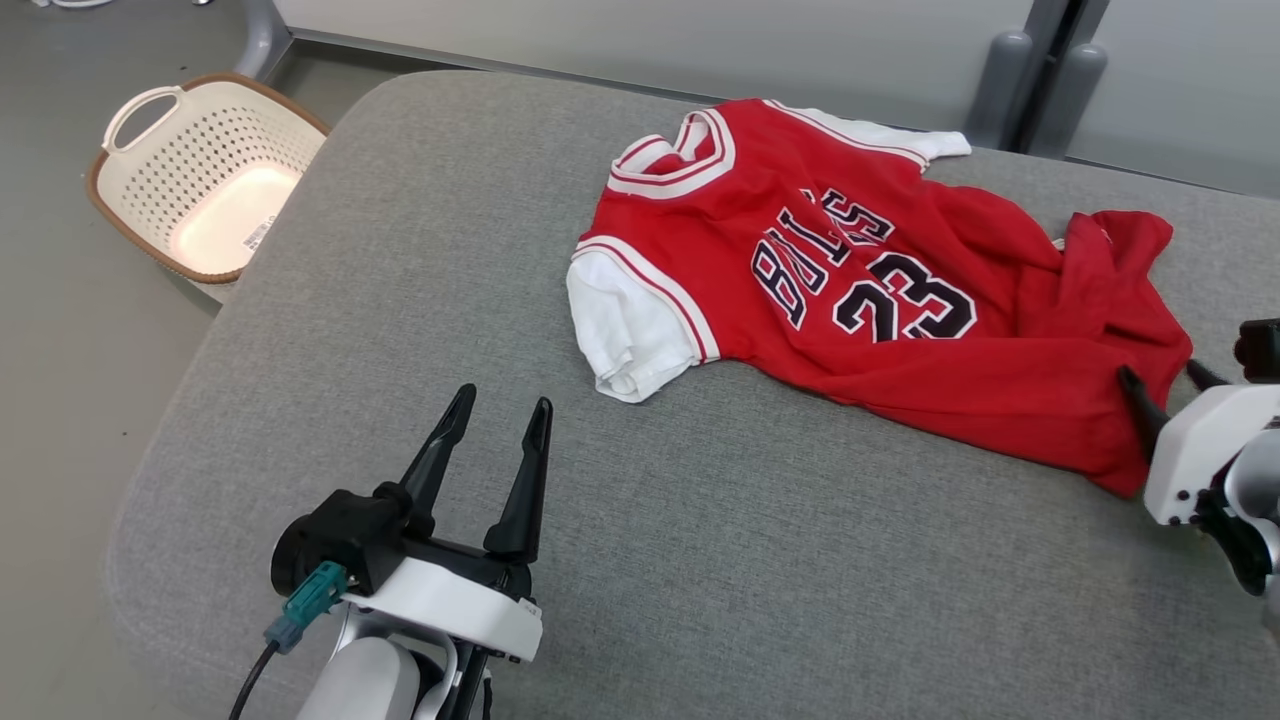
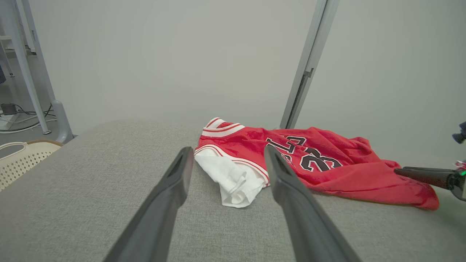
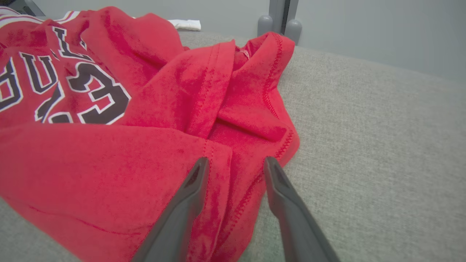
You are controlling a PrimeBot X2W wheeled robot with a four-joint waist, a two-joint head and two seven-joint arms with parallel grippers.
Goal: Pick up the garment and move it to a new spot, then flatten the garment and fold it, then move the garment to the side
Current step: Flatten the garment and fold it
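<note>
Garment [image 1: 880,290] lies rumpled on the grey surface [image 1: 420,280], well clear of the basket [image 1: 215,125]. We judge it light, limp and grippy. We'd pinch the hem corner farthest from the basket, where the right pincer [image 3: 236,162] straddles it, parted. Left pincer [image 1: 503,398] is parted and empty on the basket side.

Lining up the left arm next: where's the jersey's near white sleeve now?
In the head view the white sleeve lies on the grey cushion at the left end of the jersey, ahead and right of the open left gripper.
</note>
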